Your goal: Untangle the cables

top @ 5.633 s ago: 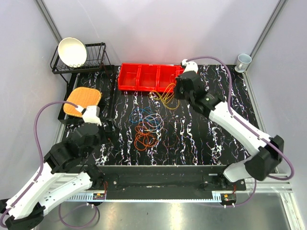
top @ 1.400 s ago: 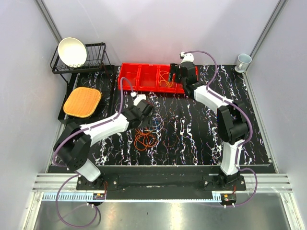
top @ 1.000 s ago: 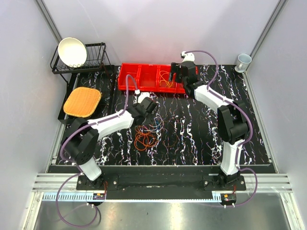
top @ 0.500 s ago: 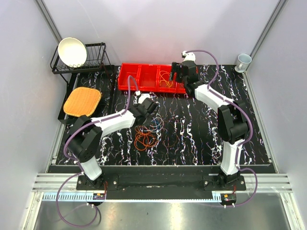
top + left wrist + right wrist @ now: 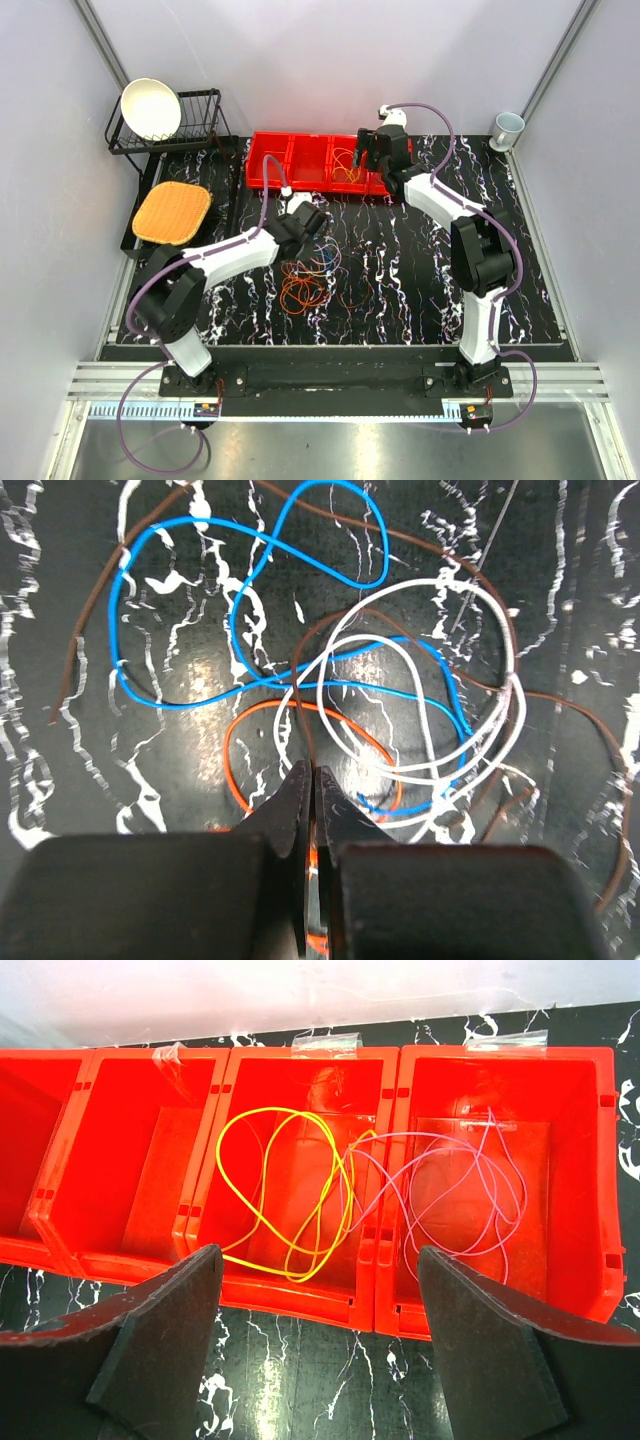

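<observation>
Thin blue cable (image 5: 150,630), white cable (image 5: 420,600) and orange cable (image 5: 240,770) tangle on the tabletop (image 5: 560,580), left tool (image 5: 312,780) pinched shut on a brown one, yellow cable (image 5: 262,1175) and purplish cable (image 5: 470,1190) in the red bins (image 5: 300,1295) (right tool (image 5: 320,1258) gaping, empty).

A blue cable (image 5: 120,630), a white cable (image 5: 420,584), an orange cable (image 5: 229,760) and a brown cable (image 5: 72,655) lie in one flat tangle on the black marbled table (image 5: 60,810), while a yellow cable (image 5: 222,1160) and a pale purple cable (image 5: 521,1200) — crossing at the divider — sit coiled in adjoining compartments of the red bin (image 5: 300,1300).

White arms (image 5: 225,255), black joints (image 5: 482,258), purple hoses (image 5: 425,106)
</observation>
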`<state>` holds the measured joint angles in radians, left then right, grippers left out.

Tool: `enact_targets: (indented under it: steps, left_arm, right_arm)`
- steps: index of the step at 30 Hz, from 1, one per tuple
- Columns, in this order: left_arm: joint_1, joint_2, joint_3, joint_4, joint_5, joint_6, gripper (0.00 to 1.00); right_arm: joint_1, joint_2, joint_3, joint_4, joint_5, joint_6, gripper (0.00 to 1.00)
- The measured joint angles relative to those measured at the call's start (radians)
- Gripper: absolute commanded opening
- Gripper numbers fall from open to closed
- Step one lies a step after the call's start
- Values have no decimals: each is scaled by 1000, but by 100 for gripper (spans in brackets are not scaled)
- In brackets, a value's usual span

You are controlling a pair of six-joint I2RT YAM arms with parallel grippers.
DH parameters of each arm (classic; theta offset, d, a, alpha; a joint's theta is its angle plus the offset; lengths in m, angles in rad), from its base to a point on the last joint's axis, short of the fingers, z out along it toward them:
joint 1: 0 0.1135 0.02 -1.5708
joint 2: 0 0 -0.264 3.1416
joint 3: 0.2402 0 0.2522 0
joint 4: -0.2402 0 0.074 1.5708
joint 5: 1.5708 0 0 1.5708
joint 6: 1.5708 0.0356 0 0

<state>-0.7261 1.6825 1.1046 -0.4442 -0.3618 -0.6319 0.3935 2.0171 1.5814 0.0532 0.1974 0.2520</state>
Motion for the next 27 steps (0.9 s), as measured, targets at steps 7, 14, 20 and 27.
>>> enact_targets:
  steps: [7,14,20,27]
  left_arm:
    - [0,-117,116,-78,1,31,0]
    - [0,-280,209,-126,19,71,0]
    - [-1,-394,295,-159,89,148,0]
    - [-11,-511,410,-145,191,248,0]
  right_arm:
    - [-3,15,16,-22,-1,18,84]
    - [-8,15,18,-31,-9,37,84]
    - [-19,15,18,-34,-33,56,84]
    - [-24,15,5,9,-95,71,84]
